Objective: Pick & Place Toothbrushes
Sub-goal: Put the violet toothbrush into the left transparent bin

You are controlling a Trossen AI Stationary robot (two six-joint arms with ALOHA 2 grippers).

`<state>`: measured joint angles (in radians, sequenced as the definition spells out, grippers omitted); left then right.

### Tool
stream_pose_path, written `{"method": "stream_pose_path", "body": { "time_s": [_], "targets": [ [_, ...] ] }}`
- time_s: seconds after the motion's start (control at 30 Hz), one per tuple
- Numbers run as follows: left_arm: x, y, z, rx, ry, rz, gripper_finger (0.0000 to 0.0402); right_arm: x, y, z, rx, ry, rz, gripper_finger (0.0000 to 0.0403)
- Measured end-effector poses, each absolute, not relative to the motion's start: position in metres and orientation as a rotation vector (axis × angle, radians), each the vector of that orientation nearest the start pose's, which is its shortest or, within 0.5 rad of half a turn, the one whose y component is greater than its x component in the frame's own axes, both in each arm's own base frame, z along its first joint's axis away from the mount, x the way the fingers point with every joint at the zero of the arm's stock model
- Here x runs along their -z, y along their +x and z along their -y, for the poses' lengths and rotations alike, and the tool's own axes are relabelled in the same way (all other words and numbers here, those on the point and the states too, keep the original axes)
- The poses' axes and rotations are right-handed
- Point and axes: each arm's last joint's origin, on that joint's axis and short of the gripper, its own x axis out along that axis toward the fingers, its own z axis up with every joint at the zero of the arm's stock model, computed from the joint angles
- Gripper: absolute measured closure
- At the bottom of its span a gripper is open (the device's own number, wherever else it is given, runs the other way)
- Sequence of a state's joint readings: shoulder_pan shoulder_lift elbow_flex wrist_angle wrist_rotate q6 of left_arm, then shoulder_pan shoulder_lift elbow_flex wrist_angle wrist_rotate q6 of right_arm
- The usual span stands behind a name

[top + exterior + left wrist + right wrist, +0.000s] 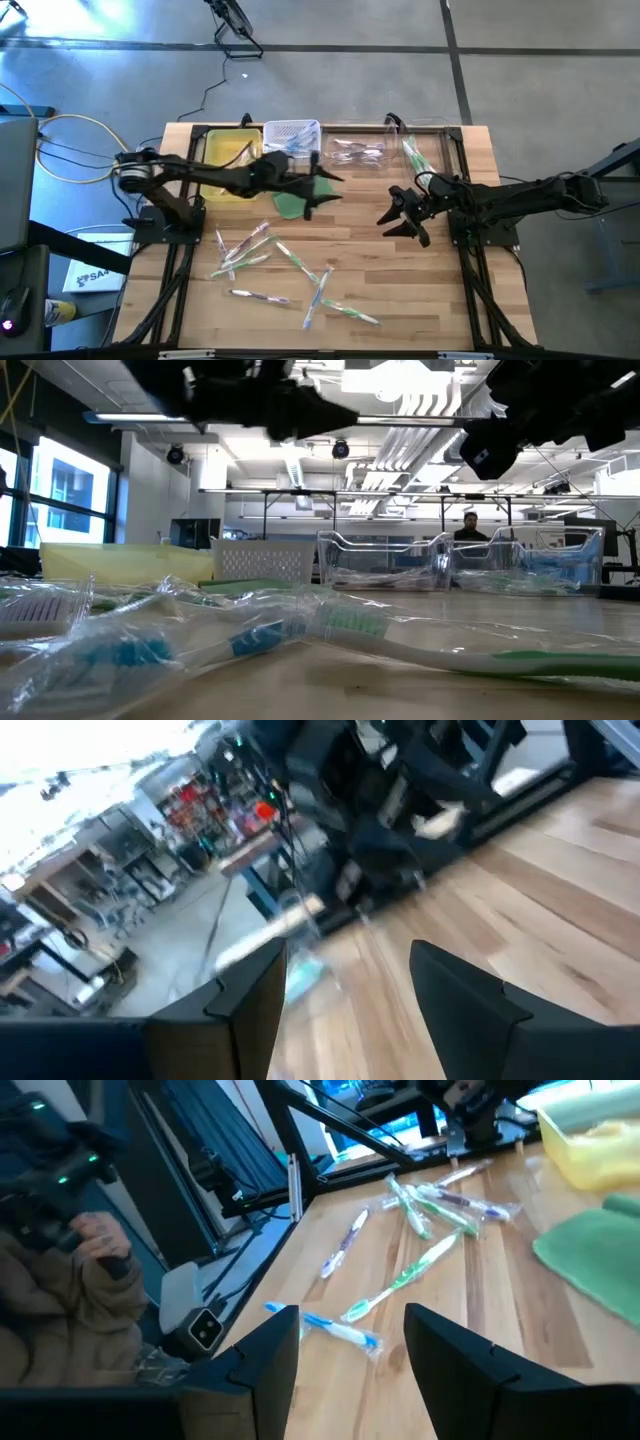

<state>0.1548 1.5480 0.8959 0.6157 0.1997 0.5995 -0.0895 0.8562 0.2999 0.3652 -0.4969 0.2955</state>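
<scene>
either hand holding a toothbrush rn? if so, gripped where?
No. Left hand and right hand are both open and empty above the table; the toothbrushes lie loose on the wood.

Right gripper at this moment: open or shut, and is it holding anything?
Open and empty. The right gripper shows a clear gap between its dark fingers, with bare table and loose toothbrushes beyond.
</scene>
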Motion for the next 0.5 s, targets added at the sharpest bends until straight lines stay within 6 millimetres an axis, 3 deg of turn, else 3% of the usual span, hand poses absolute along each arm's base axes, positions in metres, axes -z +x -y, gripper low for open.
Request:
{"method": "stream_pose_path", "body": {
  "time_s": [0.17,0.5],
  "targets": [
    [-0.252,0.306,-0.042,0.071,0.556,-0.041,0.0194,-0.21,0.179,0.002,-0.384,0.302,-0.204,0.0227],
    [-0.256,0.295,-0.034,0.29,0.327,-0.012,0.0194,-0.216,0.18,0.002,-0.394,0.278,-0.136,0.0227]
  ]
}}
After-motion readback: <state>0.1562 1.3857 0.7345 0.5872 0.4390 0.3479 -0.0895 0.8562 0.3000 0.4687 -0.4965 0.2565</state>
